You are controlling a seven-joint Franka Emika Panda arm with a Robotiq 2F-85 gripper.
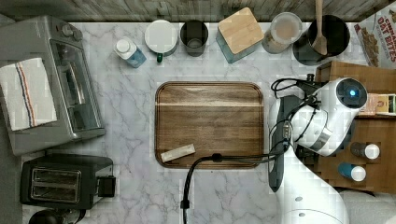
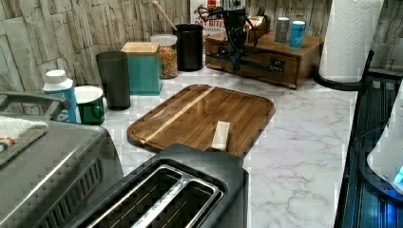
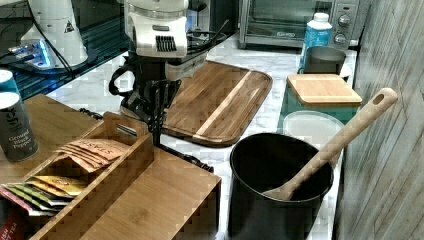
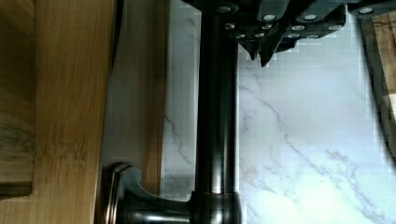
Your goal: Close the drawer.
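Pincer [image 4: 258, 52] at the drawer [image 2: 259, 64] handle [image 4: 217, 116], grip state indeterminable; drawer front looks nearly flush, final inward push next.

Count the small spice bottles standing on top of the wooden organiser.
2: a dark-bodied, white-capped bottle and a blue-bodied, white-capped bottle beside it on the wooden organiser top, at the top view's right. The arm may hide more.
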